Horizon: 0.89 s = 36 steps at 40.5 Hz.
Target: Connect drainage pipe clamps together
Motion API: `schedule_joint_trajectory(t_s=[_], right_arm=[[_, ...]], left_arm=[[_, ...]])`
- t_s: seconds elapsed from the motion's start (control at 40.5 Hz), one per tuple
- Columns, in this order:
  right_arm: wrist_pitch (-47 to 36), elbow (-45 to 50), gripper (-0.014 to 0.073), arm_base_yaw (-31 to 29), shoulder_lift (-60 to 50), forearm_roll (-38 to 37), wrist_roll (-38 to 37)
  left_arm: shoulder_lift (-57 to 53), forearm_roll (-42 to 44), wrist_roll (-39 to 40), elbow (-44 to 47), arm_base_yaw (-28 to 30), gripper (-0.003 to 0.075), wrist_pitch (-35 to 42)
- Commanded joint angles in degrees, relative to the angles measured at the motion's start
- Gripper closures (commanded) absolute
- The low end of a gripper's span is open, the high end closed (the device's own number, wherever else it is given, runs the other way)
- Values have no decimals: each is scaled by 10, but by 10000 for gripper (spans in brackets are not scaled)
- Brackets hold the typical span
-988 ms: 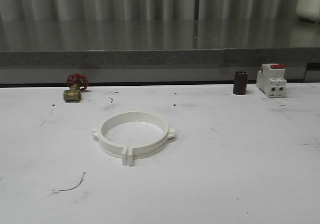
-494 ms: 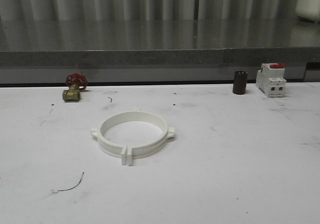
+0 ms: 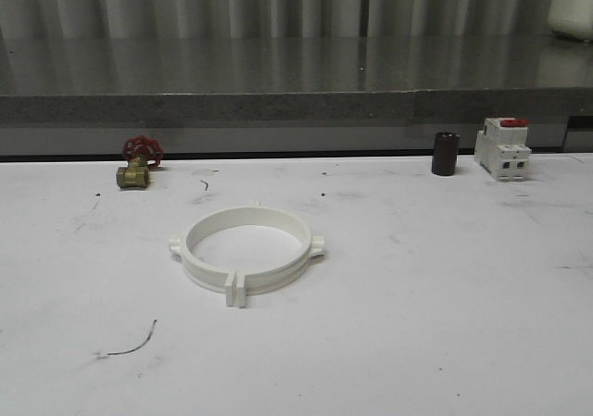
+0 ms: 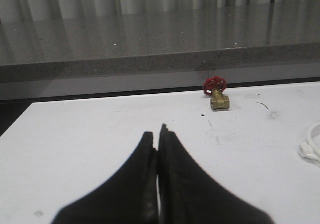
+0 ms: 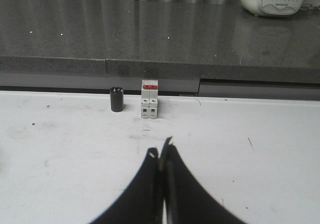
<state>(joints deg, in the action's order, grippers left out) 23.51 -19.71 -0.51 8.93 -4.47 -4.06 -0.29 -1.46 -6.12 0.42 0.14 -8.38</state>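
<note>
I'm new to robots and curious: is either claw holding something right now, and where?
Nothing. Left gripper and right gripper are shut, empty; the drainage pipe clamps lie on the table.

White drainage pipe clamps (image 3: 247, 248) lie flat, joined into a ring.

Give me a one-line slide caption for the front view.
Drainage pipe clamps joined into a ring mid-table; brass valve, dark cylinder and breaker along the far edge.

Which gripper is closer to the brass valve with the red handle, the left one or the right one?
Left. The left gripper faces the brass valve, which lies ahead of it on the table. The right gripper faces the breaker and black cylinder at the opposite side.
</note>
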Motion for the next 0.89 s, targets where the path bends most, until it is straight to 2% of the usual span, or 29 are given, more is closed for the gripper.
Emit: schedule_joint_trajectory(t_s=[0.0,0.444,0.691,0.864], right_arm=[[-47,-15,708,0,6,-7,4],[-67,-1,708,0,6,-10,4],[-147,114,708,0,-31,49,23],[-160,199,708,0,-93,91,48]], left_arm=[[-13,-6,2,0,0,741,48],[-13,-6,2,0,0,741,48],[-13,-6,2,0,0,741,48],[-13,-6,2,0,0,741,48]])
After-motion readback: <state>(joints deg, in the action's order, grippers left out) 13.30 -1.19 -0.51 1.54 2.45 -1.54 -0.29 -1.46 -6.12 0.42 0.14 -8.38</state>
